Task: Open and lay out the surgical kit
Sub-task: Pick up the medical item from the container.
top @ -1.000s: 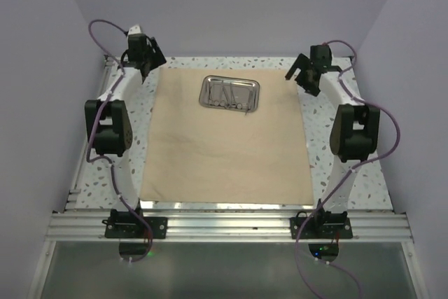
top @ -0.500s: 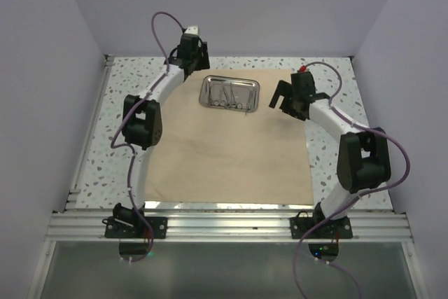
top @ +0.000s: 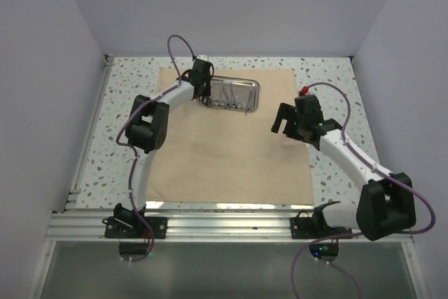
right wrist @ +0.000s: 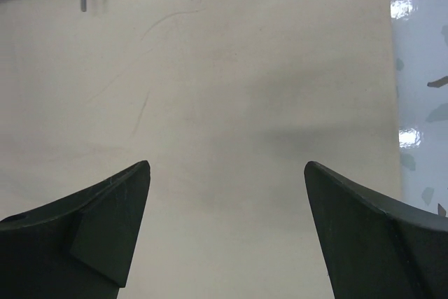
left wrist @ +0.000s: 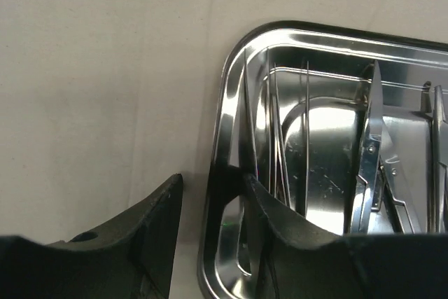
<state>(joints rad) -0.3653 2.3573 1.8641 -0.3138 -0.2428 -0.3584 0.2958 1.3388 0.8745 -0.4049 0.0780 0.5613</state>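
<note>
Tray (left wrist: 234,78) wall between left pincer (left wrist: 208,185) fingers (left wrist: 150,232)

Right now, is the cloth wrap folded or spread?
Spread. The cloth wrap lies on the table as one flat sheet with no flap turned over, and the steel tray stands on its far part.

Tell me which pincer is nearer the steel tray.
Left. The left pincer straddles the steel tray at its left-end rim, one finger over the cloth, one inside. The right pincer hovers over bare cloth, off to the tray's right.
</note>
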